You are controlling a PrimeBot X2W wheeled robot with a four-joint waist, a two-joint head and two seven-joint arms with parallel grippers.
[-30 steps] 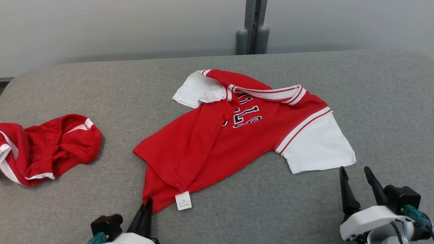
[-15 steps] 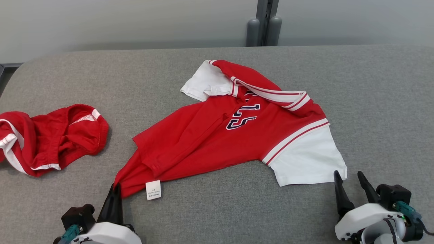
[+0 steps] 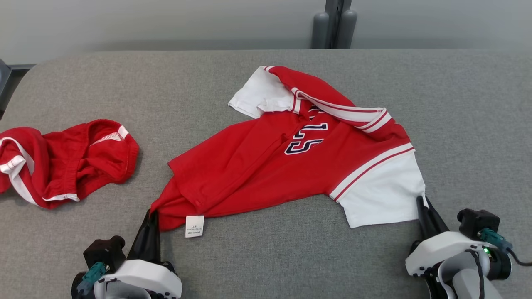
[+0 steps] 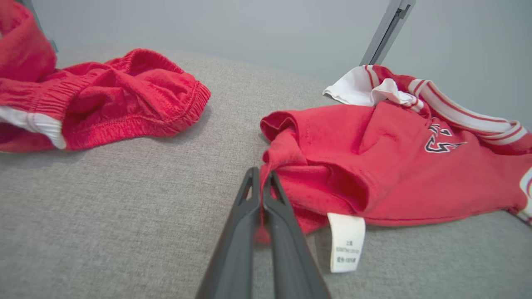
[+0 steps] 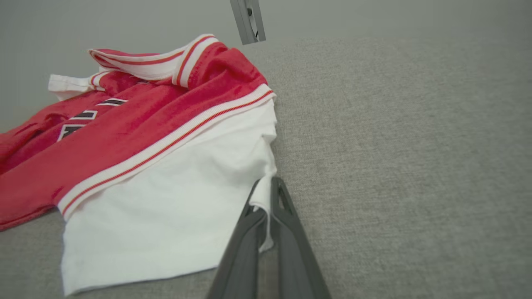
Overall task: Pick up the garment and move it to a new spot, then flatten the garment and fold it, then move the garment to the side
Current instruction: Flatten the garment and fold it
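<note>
Lying spread but creased on the grey padded surface [image 3: 299,257], the red garment [image 3: 266,162] sits on the near side of the grey post [image 3: 334,23], collar end towards the post and hem away from it. The left gripper [image 3: 150,216] has its fingers pressed together, pinching the red hem corner farthest from the post, just beside the white care label [image 3: 194,226]. The right gripper [image 3: 423,203] is clamped on the edge of the white sleeve [image 3: 382,195], nearer than the post and to its right. Crumpled red shorts [image 3: 70,162] lie well left of the post, apart from the garment.
</note>
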